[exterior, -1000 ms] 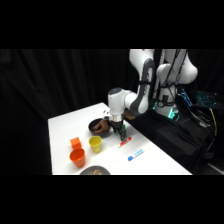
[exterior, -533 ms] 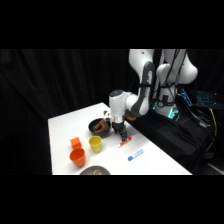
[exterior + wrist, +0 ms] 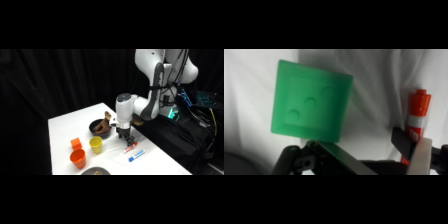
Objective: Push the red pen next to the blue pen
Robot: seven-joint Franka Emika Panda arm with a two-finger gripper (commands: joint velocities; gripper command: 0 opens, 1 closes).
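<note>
Hidden or unclear. In the side view the arm's (image 3: 150,102) upper links run out of the top of the lit area. The hand (image 3: 124,136) is a small dark shape there, and whether it is wide or narrow cannot be told. In the wrist view both fingers show, one at bottom centre-left and one at lower right; the black linkage fills the bottom edge. A dark round object at the desk's near edge (image 3: 95,171) is cut off and cannot be identified. The contents of the dark bowl (image 3: 100,128) are brown and indistinct.

Arm pose. The arm reaches in from the upper right, forearm angled down, the hand pointing down at the white desk (image 3: 65,125) just right of the bowl.

Task items. The red pen (image 3: 130,148) lies flat on the desk directly below the hand; in the wrist view its red-and-white barrel (image 3: 417,112) runs up from the right finger, which overlaps its lower end. The blue pen (image 3: 136,156) lies just beside it, toward the near right edge, roughly parallel and slightly apart.

Other items. A green block (image 3: 311,104) with raised dots, close under the wrist camera. A yellow cup (image 3: 95,144), an orange cup (image 3: 78,158) and a small orange block (image 3: 75,143) stand left of the pens.
</note>
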